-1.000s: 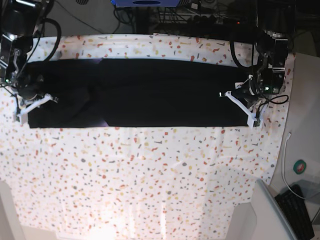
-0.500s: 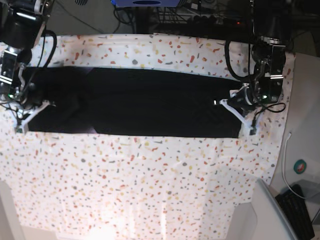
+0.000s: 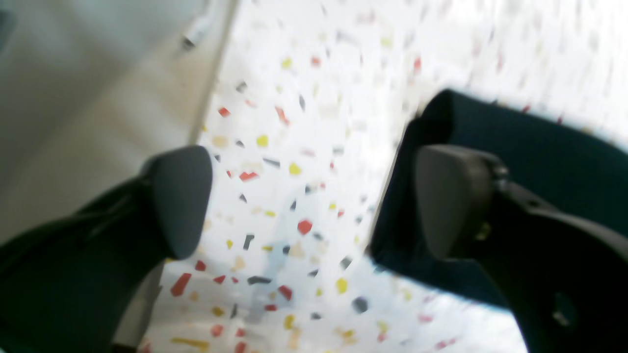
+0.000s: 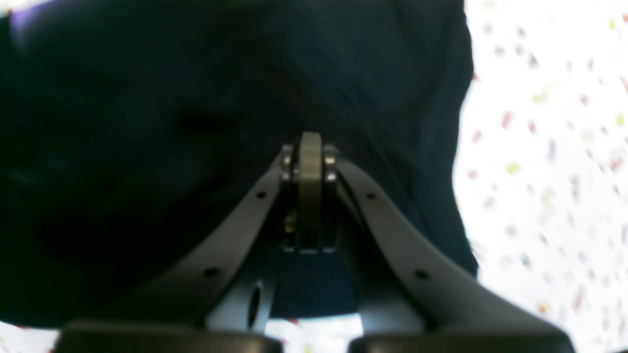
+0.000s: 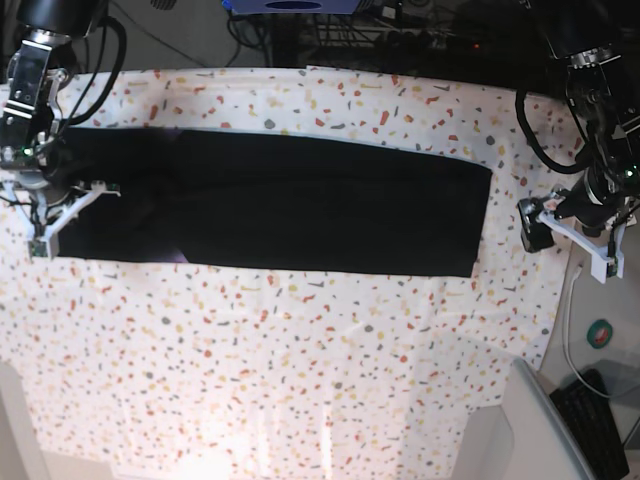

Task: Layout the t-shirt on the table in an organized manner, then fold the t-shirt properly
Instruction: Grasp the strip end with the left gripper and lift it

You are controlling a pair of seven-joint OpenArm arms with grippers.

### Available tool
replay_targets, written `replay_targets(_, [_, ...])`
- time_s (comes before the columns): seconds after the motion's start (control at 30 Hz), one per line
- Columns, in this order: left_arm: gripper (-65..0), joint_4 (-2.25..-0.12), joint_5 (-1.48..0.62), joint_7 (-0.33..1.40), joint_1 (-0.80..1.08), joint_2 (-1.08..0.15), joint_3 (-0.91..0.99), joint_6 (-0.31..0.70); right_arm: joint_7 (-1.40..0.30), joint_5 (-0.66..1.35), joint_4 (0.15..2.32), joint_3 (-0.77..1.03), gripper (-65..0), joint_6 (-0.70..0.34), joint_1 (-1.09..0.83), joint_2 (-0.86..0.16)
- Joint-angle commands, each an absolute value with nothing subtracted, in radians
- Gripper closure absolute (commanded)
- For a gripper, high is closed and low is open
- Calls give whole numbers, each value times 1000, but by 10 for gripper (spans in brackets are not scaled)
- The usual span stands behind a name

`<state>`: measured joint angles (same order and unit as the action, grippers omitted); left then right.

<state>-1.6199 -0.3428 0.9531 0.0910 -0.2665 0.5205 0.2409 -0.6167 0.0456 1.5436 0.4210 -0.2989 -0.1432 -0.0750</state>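
The black t-shirt (image 5: 300,205) lies as a long folded band across the far half of the speckled table (image 5: 300,360). My left gripper (image 5: 568,235) hangs open just past the shirt's right end, off the fabric. In the left wrist view its fingers (image 3: 181,201) stand wide apart over the bare cloth, with the t-shirt's edge (image 3: 539,147) behind the right pad. At the shirt's left end, my right gripper (image 5: 65,212) is shut on the fabric. In the right wrist view the right gripper (image 4: 310,147) pinches the t-shirt (image 4: 147,122), and wrinkles run toward its tip.
The table's right edge (image 5: 565,330) is close beside my left gripper. Beyond it lie a white cable (image 5: 570,300), a round green object (image 5: 600,333) and a black keyboard (image 5: 595,420). Cables and dark equipment (image 5: 300,20) stand behind the far edge.
My left gripper has opened, let go of the shirt's right end and moved right, off the fabric. The right gripper stays shut at the left end. The shirt has settled flat.
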Motion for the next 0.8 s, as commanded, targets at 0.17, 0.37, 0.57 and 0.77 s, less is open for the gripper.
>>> replay_targets(0.17, [-604, -1363, -357, 941, 21, -255, 527, 518, -596, 48, 1561, 426, 0, -298, -133, -87])
replay_targets(0.37, [-587, -1260, -355, 868, -5, -208, 519, 565, -596, 48, 1558, 426, 0, -298, -134, -87])
replay_targets(0.57, [-587, -1175, -355, 849, -30, -205, 450, 565, -596, 48, 1557, 424, 0, -300, -140, -87])
replay_targets(0.77, [-579, -1113, -351, 848, -56, -203, 424, 564, -596, 48, 1557, 424, 0, -302, -142, -87])
